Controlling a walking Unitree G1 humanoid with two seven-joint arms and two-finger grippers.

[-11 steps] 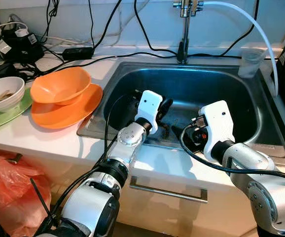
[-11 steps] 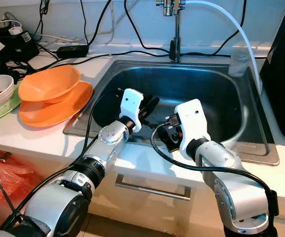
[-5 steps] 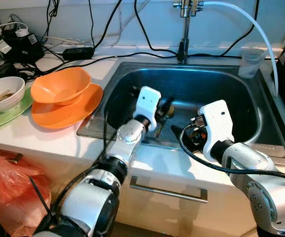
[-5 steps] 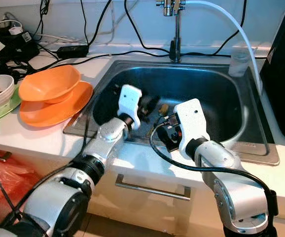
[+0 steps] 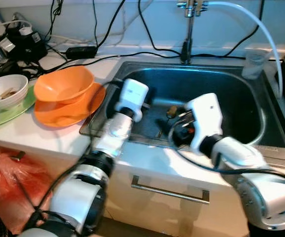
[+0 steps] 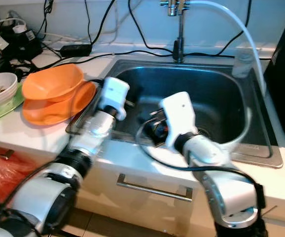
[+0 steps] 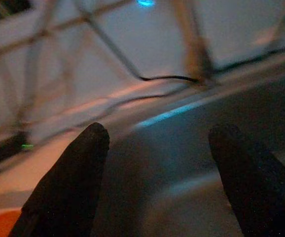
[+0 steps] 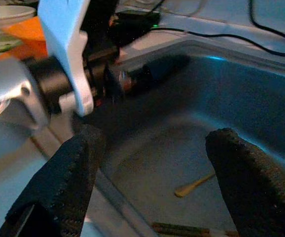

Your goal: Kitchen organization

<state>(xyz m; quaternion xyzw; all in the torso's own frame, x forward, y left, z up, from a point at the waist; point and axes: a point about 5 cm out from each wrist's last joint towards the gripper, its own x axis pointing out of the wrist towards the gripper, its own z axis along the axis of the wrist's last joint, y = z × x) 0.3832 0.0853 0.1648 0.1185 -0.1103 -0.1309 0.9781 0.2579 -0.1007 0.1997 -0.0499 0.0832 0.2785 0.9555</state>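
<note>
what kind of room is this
Most likely a home kitchen: a stainless steel sink with a chrome tap set in a white counter, and stacked orange bowl and plate beside it.

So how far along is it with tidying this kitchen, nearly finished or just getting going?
It looks early on. Already stacked: an orange bowl sits on an orange plate beside the sink. In hand: nothing; the left gripper and right gripper both hang over the basin with jaws open and empty. Left: a wooden spoon and chopsticks on the sink floor, plus the white bowl on its green plate.
</note>
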